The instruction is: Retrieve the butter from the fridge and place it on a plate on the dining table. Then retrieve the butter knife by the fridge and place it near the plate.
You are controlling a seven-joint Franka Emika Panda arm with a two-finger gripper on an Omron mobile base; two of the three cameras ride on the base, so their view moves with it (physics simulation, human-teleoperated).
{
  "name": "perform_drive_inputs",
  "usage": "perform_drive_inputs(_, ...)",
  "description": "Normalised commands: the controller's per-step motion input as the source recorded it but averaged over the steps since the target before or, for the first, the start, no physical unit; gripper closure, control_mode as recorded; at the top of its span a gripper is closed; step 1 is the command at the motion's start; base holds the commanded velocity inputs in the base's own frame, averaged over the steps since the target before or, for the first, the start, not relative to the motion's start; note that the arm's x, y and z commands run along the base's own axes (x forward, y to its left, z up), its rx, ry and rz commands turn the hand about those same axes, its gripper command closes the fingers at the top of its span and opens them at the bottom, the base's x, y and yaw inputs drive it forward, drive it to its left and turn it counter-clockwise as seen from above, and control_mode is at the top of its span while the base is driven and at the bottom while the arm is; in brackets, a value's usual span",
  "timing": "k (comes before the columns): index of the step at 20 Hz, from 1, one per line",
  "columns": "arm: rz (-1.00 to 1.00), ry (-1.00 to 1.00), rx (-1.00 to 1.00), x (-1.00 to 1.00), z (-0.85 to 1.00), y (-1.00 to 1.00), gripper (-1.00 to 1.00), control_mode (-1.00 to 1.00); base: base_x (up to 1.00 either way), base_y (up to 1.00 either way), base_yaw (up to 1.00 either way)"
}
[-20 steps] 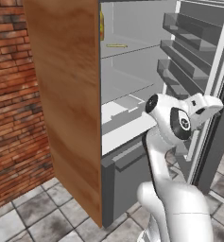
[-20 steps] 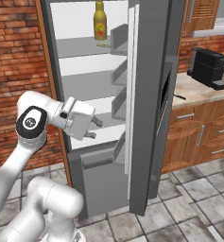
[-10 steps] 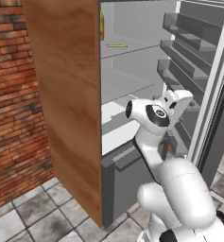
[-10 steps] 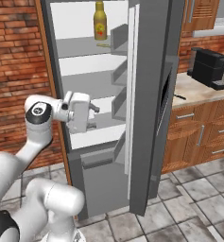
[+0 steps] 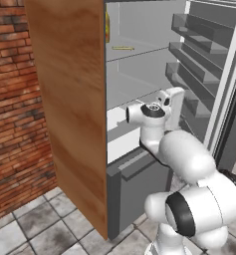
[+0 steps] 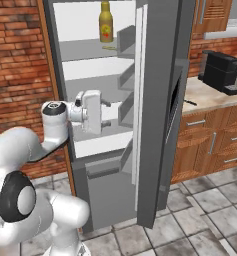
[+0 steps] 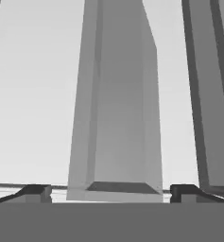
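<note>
Right base view: the tall grey metal-look fridge (image 6: 155,100) stands open, its door swung out toward 4 o'clock with grey door bins on the inner face and white interior shelves to the left. On the top shelf at 12 o'clock stands an amber glass bottle with a yellow and red label (image 6: 106,22); the writing on the label is too small to read. Just beside its foot lies a thin yellowish strip (image 6: 109,48), too small to identify. The white arm reaches in at the middle shelf level, and the gripper (image 6: 106,104) sits at about 9 o'clock of the frame, empty.

In the hand view the two dark fingertips (image 7: 35,191) stand wide apart at the bottom, with nothing between them, facing pale shelf surfaces and a grey upright panel.

A red brick wall (image 6: 20,75) runs behind the fridge at 9 o'clock. At 3 o'clock a beige stone worktop (image 6: 210,97) tops brown wood cabinets with silver handles (image 6: 215,145), and carries a black coffee machine (image 6: 221,71); a small dark slim object (image 6: 189,102) lies on the worktop near the fridge door. The floor (image 6: 200,220) is grey mottled tile.

In the left base view a brown wood side panel (image 5: 69,99) flanks the fridge at 10 o'clock.
</note>
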Motion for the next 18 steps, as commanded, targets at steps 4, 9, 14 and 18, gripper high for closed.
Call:
perform_drive_inputs(4,-0.04,0.22,-0.07,0.75,0.0,-0.32,-1.0,-1.0,0.0,0.0,0.0)
perform_drive_inputs(9,-0.19,0.15,0.0,0.68,0.0,-0.66,-1.0,-1.0,0.0,0.0,0.0)
perform_drive_inputs(14,-0.18,0.17,0.06,0.63,-0.02,-0.69,-1.0,-1.0,0.0,0.0,0.0)
perform_drive_inputs(18,-0.15,0.14,0.12,0.53,-0.03,-0.99,-1.0,-1.0,0.0,0.0,0.0)
